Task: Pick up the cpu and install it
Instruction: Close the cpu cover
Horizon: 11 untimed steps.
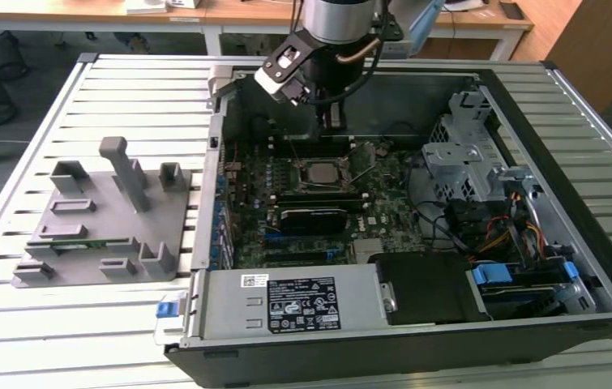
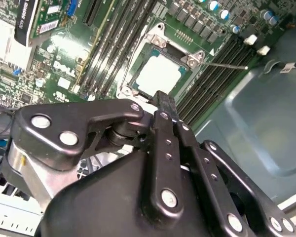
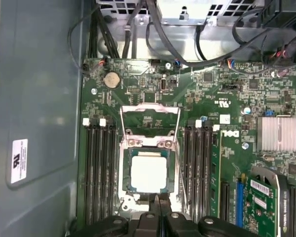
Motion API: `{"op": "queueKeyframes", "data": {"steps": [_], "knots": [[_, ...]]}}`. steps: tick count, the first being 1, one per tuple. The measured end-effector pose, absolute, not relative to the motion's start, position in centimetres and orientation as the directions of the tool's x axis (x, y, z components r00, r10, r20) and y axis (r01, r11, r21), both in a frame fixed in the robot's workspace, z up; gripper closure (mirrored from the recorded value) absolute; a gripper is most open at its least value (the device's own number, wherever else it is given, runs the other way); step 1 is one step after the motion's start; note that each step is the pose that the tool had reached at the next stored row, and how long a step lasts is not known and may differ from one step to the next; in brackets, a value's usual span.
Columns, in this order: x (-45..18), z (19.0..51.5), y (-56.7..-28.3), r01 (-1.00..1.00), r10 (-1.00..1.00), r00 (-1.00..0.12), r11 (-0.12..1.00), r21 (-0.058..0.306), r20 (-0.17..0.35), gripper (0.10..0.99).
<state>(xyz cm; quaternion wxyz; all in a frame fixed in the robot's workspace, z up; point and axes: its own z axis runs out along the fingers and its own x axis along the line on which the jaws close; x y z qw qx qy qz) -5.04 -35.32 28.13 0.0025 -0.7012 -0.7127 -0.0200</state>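
Note:
The cpu (image 1: pixel 317 172) lies flat in its socket on the green motherboard (image 1: pixel 387 215) inside the open computer case. Its silvery top shows in both wrist views (image 2: pixel 160 74) (image 3: pixel 148 173). The socket's metal load frame (image 3: pixel 150 116) stands swung open beside the chip. My gripper (image 1: pixel 333 124) hangs above the board just past the socket, toward the case's far wall. Its black fingers are shut together with nothing between them. In both wrist views the gripper (image 2: pixel 164 97) (image 3: pixel 160 211) points at the socket's edge, a short way above the chip.
A grey fixture block (image 1: pixel 105 219) with a green memory stick (image 1: pixel 68 243) sits on the slatted table at the exterior view's left. Inside the case are a black block (image 1: pixel 311 219), a power supply (image 1: pixel 284 304), a metal drive cage (image 1: pixel 468 154) and cables (image 1: pixel 500 235).

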Motion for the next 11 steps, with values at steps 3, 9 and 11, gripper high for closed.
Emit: {"op": "queueKeyframes", "data": {"steps": [3, 9, 11], "knots": [[-4.2, 28.1, -35.3, 1.000, 0.999, -0.017, 0.016, 0.025, 0.031, 0.980], [-2.4, 28.0, -35.3, 0.999, 0.999, -0.030, 0.029, 0.024, 0.031, 0.980], [-2.1, 27.9, -35.2, 0.999, 0.999, -0.033, 0.032, 0.024, 0.031, 0.980]]}}
